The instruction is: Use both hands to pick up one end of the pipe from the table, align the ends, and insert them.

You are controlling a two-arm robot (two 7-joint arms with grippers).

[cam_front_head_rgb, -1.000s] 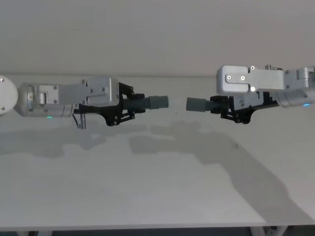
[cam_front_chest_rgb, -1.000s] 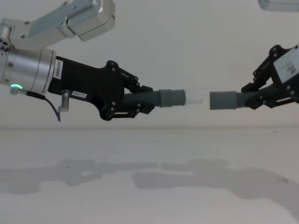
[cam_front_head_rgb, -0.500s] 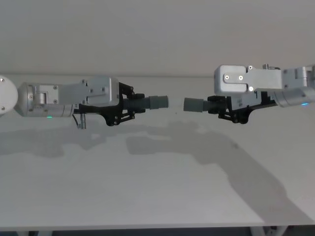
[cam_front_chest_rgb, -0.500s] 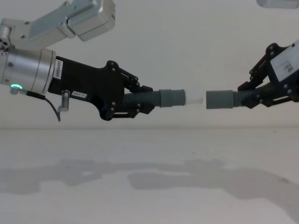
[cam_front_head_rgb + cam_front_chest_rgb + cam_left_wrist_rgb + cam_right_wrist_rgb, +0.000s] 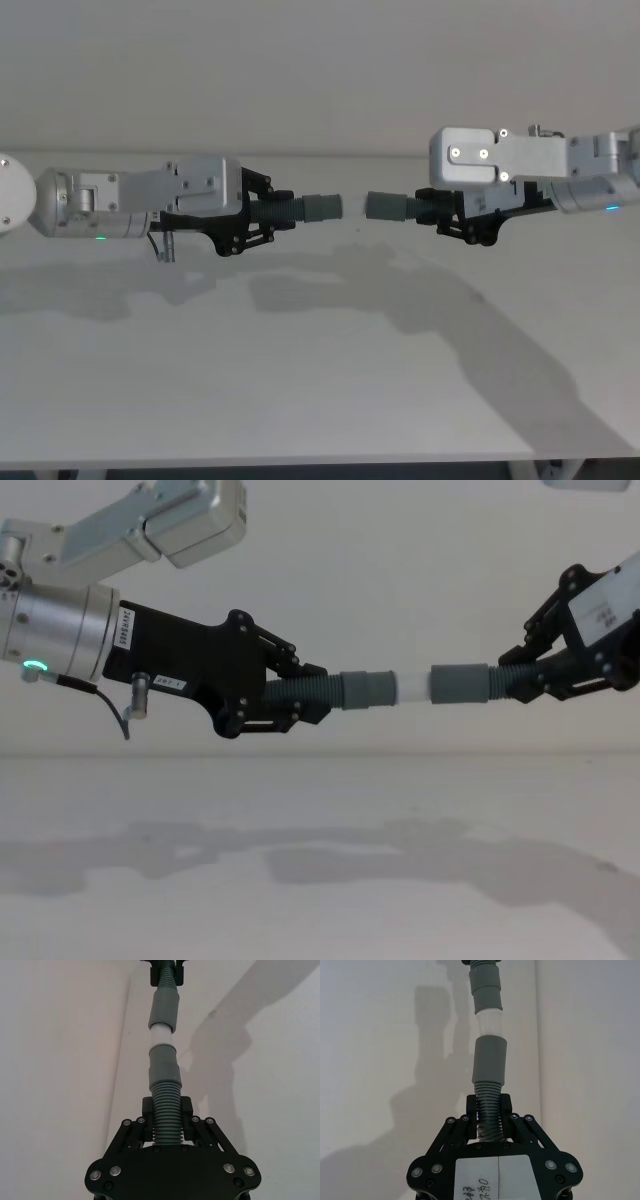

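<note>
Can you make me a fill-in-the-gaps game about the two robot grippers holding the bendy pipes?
1. The left gripper holds the pipe piece with the ____ tip.
2. The right gripper holds the piece that ends in a smooth grey ____.
3. Both pieces are held up above the ____, not lying on it.
4. The light on the left wrist glows ____.

Missing words: white; cuff; table; green
</note>
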